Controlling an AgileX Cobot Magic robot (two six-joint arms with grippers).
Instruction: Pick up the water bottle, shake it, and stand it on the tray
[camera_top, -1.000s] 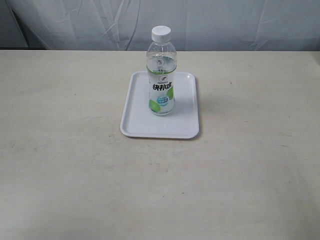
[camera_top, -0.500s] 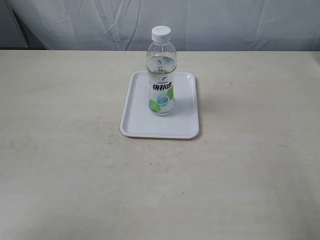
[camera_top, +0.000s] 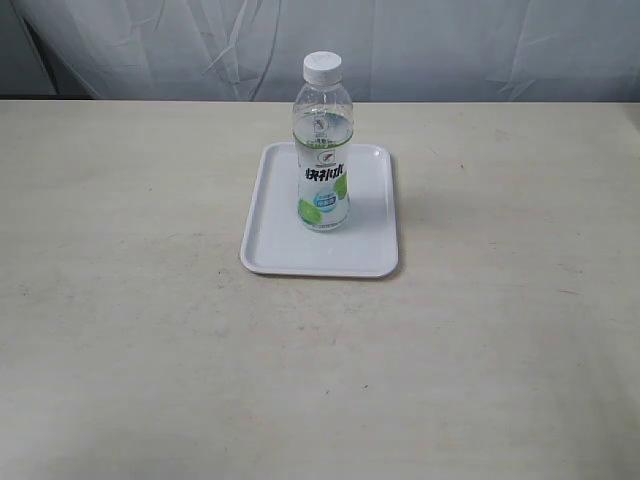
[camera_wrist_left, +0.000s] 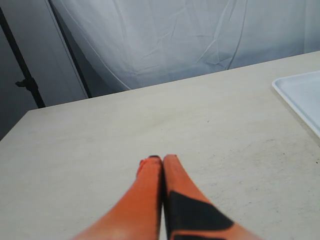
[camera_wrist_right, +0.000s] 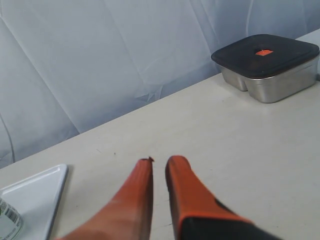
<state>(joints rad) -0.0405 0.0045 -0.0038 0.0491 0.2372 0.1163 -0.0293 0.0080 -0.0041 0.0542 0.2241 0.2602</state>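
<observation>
Change since the earlier frames: none visible in the exterior view; bottle and tray lie as they did a second ago.

Water bottle (camera_top: 323, 150): clear plastic, white screw cap, white label with dark characters, green-and-blue band below. Stands upright on the tray, toward its far half and roughly centred between its side rims. Free of any grip. A sliver of its lower part shows at the edge of the right wrist view (camera_wrist_right: 7, 220).

Tray (camera_top: 270, 240): flat, white, rectangular, rounded corners, low rim. Rests on the surface (camera_top: 120, 330) near the middle. One corner shows in the left wrist view (camera_wrist_left: 302, 95), another in the right wrist view (camera_wrist_right: 35, 192).

Left fingers (camera_wrist_left: 150, 175): orange, pressed together along their length, holding nothing, over bare surface and well apart from the tray.

Right fingers (camera_wrist_right: 177, 175): orange, almost together with a narrow slit between the tips, holding nothing, clear of the tray.

Metal box (camera_wrist_right: 267, 65): steel, dark lid with a small orange tab, on the surface beyond the right fingers.

White cloth (camera_top: 450, 50): hangs behind the surface.
</observation>
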